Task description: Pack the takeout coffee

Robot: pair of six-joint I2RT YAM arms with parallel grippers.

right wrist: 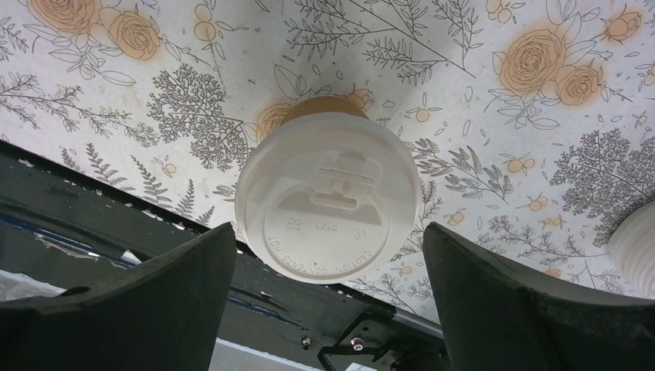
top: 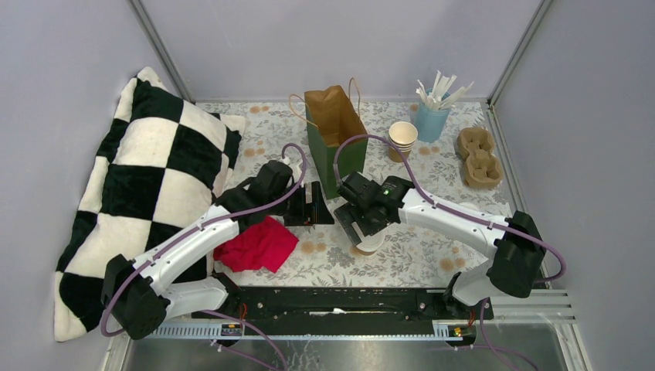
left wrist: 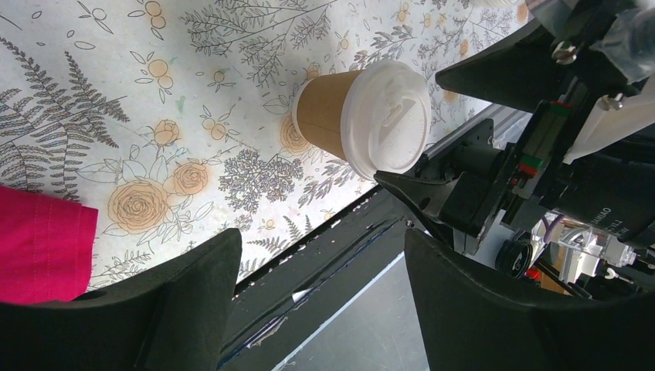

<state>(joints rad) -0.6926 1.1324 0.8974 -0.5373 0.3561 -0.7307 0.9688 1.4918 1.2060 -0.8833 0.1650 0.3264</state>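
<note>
Takeout coffee cup (right wrist: 328, 197): we count one, made of small tan kraft paper with a round white plastic lid. The lid has a raised sip tab in the middle and embossed lettering round its inner ring. The cup stands upright on the floral-print tablecloth (top: 421, 259), near the table's near edge, on the near side of the tall green paper bag (top: 334, 135).

We count two grippers. The right gripper (right wrist: 328, 232) hangs over the cup with its jaws wide; the lid sits between the two black fingers (right wrist: 154, 297) with a gap on both sides, so nothing is gripped. In the top view only the cup's near edge (top: 370, 247) shows under that gripper. The left gripper (left wrist: 320, 294) also has its jaws wide with nothing between them. It sits left of the cup and apart from it.

Other counts:
- One green bag, upright, mouth open, brown inside, two handles.
- One stack of open tan paper cups (top: 403, 137) right of the bag; we cannot tell how many are in it.
- One blue cup holding white sticks (top: 432, 116) behind that stack.
- One brown moulded-pulp cup carrier (top: 479, 158) at far right.
- One crumpled red cloth (top: 259, 243) by the left arm.
- One black-and-white checked pillow (top: 147, 193) against the left wall.
</note>
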